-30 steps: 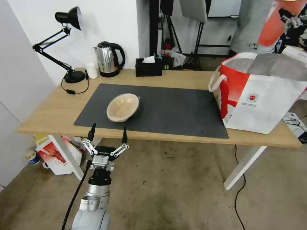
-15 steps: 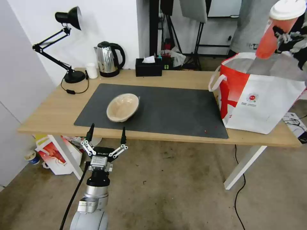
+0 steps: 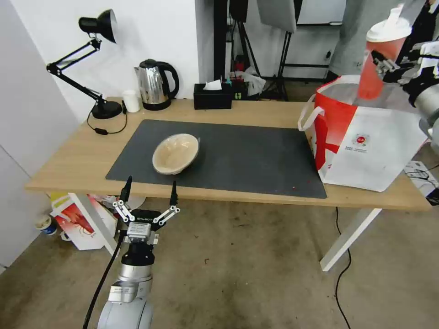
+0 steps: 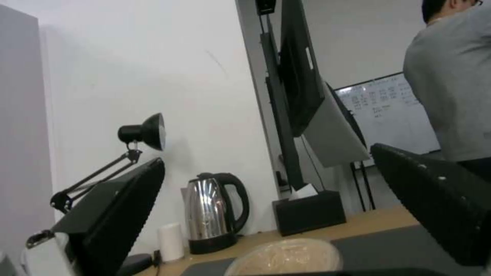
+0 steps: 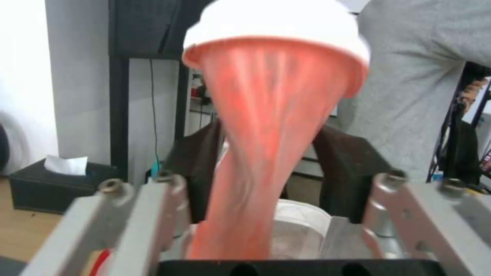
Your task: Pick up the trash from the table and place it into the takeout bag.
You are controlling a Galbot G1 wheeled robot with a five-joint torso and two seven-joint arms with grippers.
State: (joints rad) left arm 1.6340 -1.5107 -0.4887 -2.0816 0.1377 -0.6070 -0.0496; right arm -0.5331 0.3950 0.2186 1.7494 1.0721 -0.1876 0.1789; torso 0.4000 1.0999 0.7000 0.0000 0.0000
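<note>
right gripper letting go of red cup above the open bag. left gripper spread, empty, in front of table edge near tan bowl.

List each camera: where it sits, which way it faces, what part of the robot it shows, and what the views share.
Head view: high on the robot, looking down at the table; the left gripper is held open in front of its front edge, the right gripper lets go of the red cup over the takeout bag.
Left wrist view: low, facing the kettle and tan bowl between its own fingers.
Right wrist view: faces along its fingers letting go of the red cup.
Shared: the black tissue box.
</note>
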